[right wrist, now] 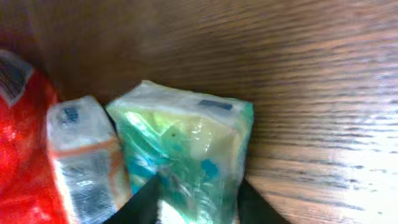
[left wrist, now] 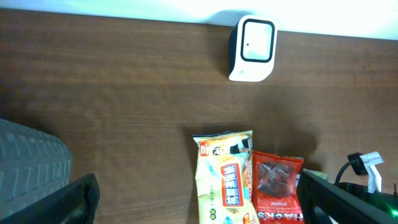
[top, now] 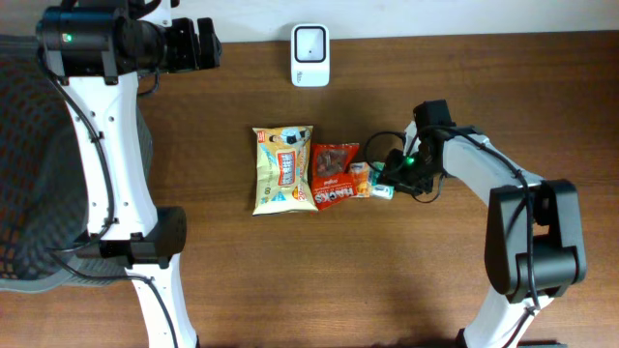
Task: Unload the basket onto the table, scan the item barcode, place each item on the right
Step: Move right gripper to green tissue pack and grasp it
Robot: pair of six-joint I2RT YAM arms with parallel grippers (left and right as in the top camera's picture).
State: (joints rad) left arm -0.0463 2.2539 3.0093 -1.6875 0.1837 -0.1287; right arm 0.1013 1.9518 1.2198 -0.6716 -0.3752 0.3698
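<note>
Pinching the green packet [right wrist: 186,149] between narrowed jaws, our right gripper [right wrist: 198,202] had it on the table [top: 290,280], unlifted. We judged the carry to the scanner [top: 309,55] at eleven o'clock undone. An orange packet [top: 359,180] touched it at nine o'clock, crowding the grip, with the red bag [top: 334,174] and yellow bag [top: 282,169] beyond. Our left gripper [top: 198,43] hung wide, empty.

Shop-like tabletop [top: 290,280]: barcode scanner [top: 309,55], snack packets [top: 282,169]
</note>
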